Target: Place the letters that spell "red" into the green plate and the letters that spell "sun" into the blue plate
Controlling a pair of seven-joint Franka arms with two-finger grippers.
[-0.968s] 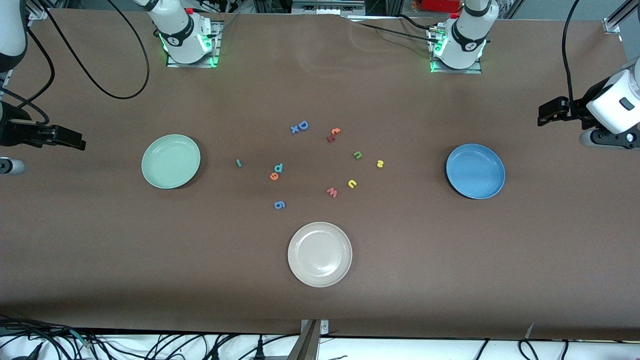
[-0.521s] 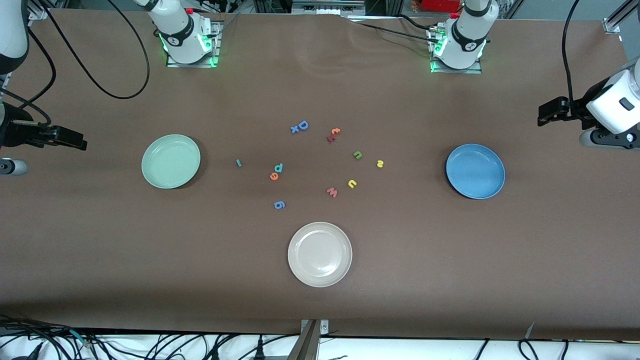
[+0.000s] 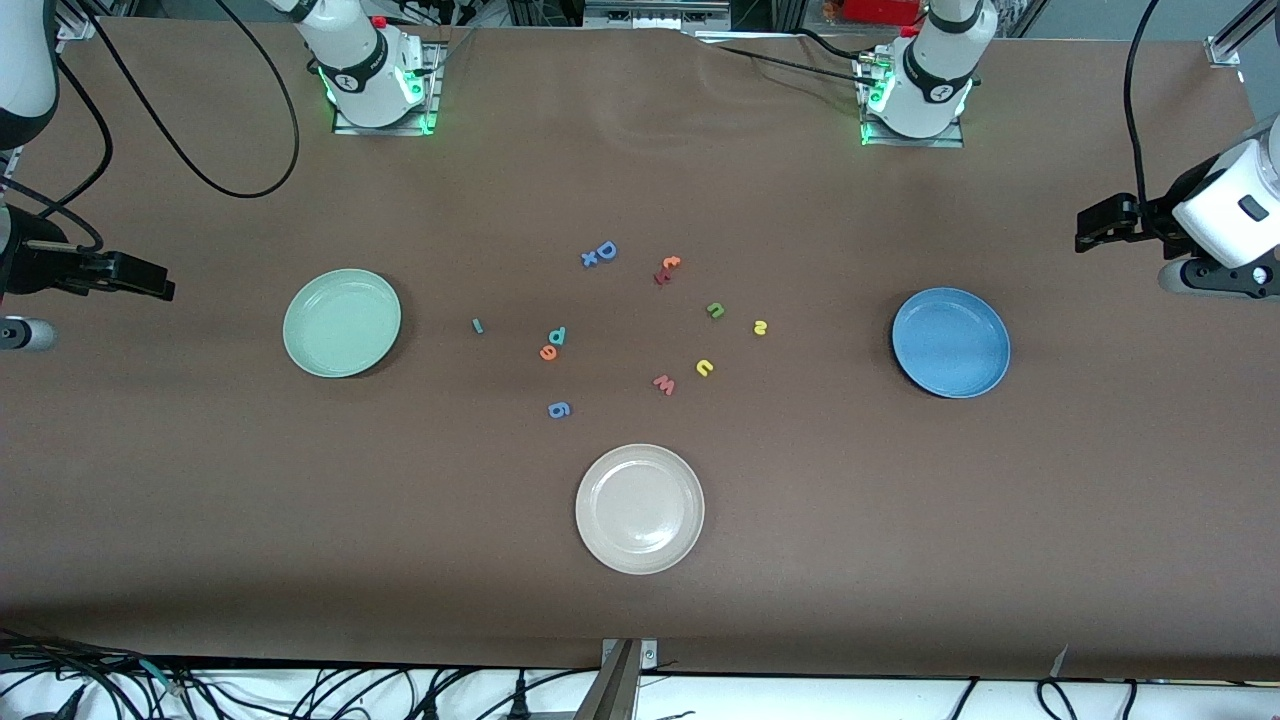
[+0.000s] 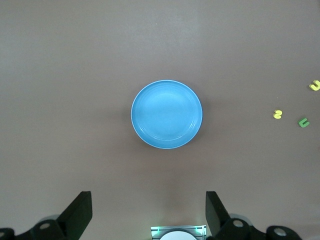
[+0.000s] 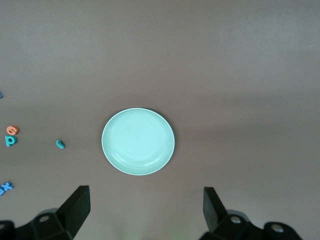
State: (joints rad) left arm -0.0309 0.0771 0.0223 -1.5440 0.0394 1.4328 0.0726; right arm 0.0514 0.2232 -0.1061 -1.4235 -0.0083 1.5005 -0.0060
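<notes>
The green plate (image 3: 342,322) lies toward the right arm's end of the table, and the blue plate (image 3: 950,342) toward the left arm's end. Between them lie the teal "r" (image 3: 477,325), teal "d" (image 3: 557,335), orange "e" (image 3: 547,352), green "n" (image 3: 715,310), yellow "s" (image 3: 760,327) and yellow "u" (image 3: 704,367). My right gripper (image 3: 160,285) hangs open and empty high over its table end, looking down on the green plate (image 5: 138,141). My left gripper (image 3: 1088,232) hangs open and empty over its own end, above the blue plate (image 4: 167,114).
A cream plate (image 3: 640,508) sits nearer the front camera than the letters. Among the letters also lie a blue "D" (image 3: 605,250), a blue "g" (image 3: 559,409), an orange "t" (image 3: 670,263) and a red "w" (image 3: 664,384). Both arm bases stand at the table's back edge.
</notes>
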